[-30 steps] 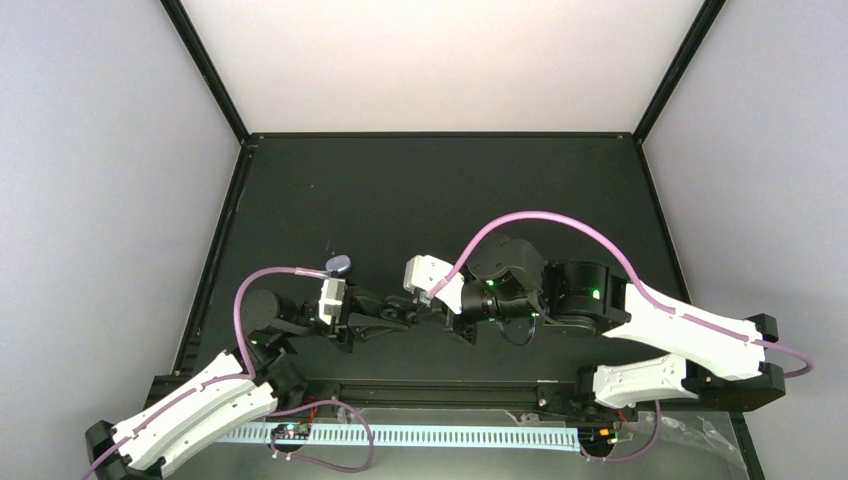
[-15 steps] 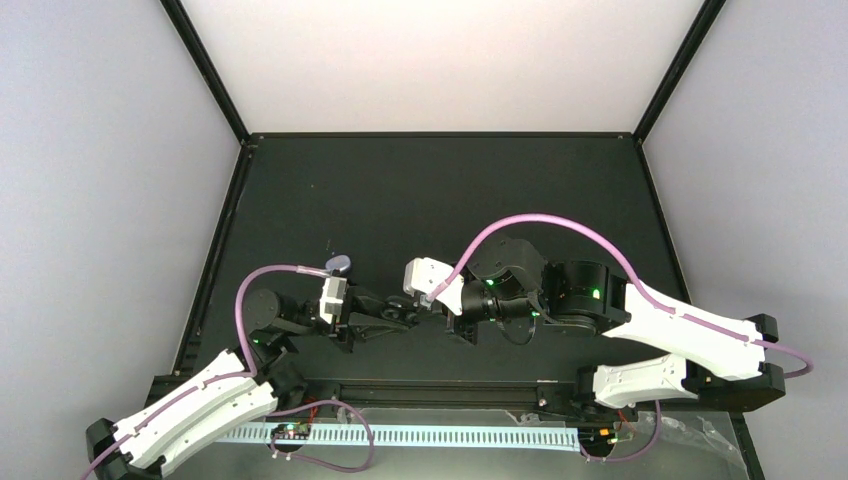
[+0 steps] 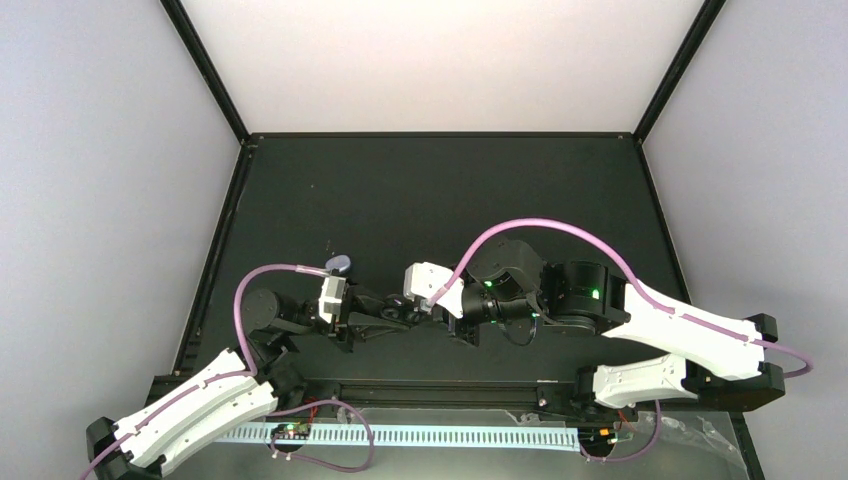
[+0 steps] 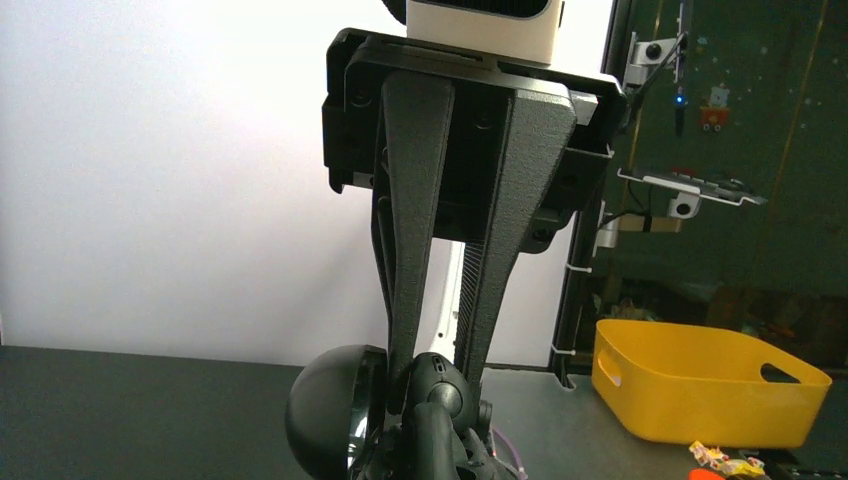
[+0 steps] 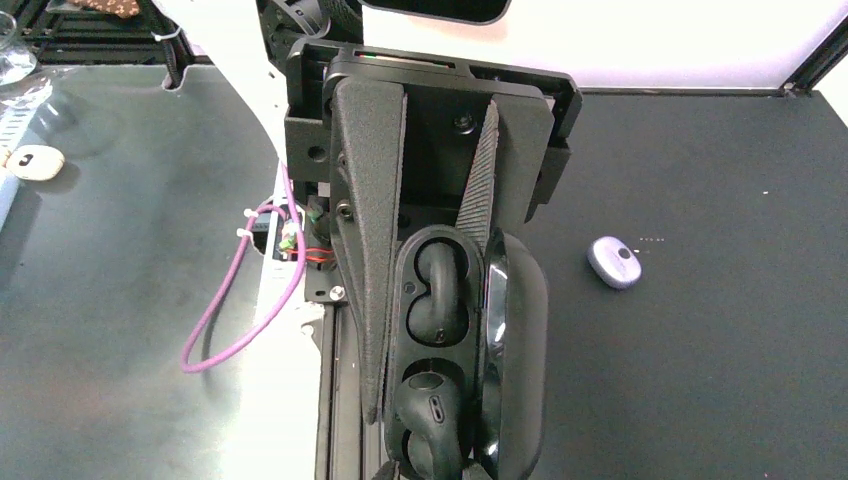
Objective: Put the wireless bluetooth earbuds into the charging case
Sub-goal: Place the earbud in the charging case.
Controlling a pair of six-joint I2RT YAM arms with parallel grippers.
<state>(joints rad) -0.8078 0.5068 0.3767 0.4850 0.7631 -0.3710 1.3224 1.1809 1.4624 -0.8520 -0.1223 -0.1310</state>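
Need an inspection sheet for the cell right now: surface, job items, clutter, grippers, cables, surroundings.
Surface: black table top, no spills or debris seen.
Job's things: charging case open, held between the arms. One black earbud sits in its upper well. A second black earbud is at the lower well, seating unclear.
Clutter: lavender oval object loose on the table; pale oval object at the far left of the right wrist view.
Grippers: left gripper at the second earbud. The right gripper is at the case, jaw state unclear.
Cables: purple cables loop over both arms, no snag seen.
Surroundings: white walls; yellow bin beyond the table.
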